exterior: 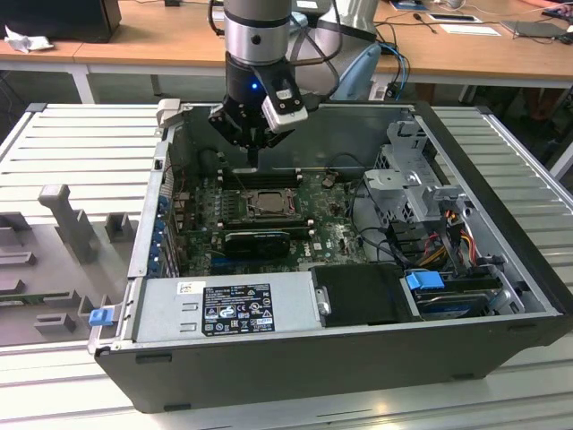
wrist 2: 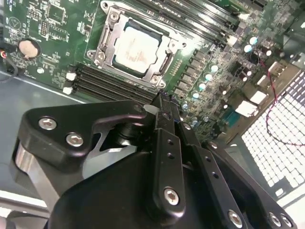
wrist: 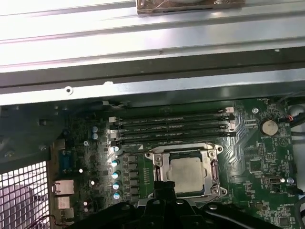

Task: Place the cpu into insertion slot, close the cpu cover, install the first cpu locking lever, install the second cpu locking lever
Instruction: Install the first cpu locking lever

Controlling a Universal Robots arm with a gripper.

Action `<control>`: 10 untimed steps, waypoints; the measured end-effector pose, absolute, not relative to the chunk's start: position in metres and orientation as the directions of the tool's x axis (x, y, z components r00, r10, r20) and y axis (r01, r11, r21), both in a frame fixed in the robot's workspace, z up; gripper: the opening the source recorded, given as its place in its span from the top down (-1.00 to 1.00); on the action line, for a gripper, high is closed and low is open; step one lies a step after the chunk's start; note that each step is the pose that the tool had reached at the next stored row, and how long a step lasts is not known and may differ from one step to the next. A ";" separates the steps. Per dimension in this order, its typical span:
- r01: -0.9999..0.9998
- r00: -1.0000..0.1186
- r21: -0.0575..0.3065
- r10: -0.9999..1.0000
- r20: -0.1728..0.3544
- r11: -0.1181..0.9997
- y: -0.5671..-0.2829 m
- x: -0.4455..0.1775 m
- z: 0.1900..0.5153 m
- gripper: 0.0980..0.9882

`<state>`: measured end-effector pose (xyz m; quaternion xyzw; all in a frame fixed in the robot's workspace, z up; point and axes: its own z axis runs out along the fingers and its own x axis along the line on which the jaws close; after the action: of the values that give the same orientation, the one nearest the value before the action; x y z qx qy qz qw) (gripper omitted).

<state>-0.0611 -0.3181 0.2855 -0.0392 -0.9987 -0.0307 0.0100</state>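
Observation:
The cpu (wrist 2: 136,47) lies flat in the insertion slot (exterior: 267,204) on the green board, its pale metal face up. The silvery cpu cover (wrist 2: 106,36) lies down around it, and the chip shows through the cover's window. In the first wrist view the cpu (wrist: 187,172) sits just beyond my fingertips. My gripper (exterior: 256,154) hangs above the socket's left edge. Its fingers (wrist 2: 163,102) are pressed together with nothing between them. I cannot tell how the locking levers stand.
Black memory slots (wrist: 171,126) run along the socket's far side, and a long black ribbed card (exterior: 255,240) lies on its near side. The case walls (exterior: 295,358), the power supply (exterior: 224,309), the drive cage (exterior: 412,179) and loose cables (exterior: 448,233) hem in the board.

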 end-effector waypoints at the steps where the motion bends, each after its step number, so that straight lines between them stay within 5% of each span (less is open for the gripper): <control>1: 0.047 -0.999 0.061 0.046 0.022 0.997 -0.318 -0.061 0.283 0.98; 10: -0.011 -1.000 0.061 -0.012 0.011 0.998 -0.318 -0.095 0.271 0.98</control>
<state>-0.0947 -0.3176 0.2709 0.0056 -0.9995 -0.0303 0.0055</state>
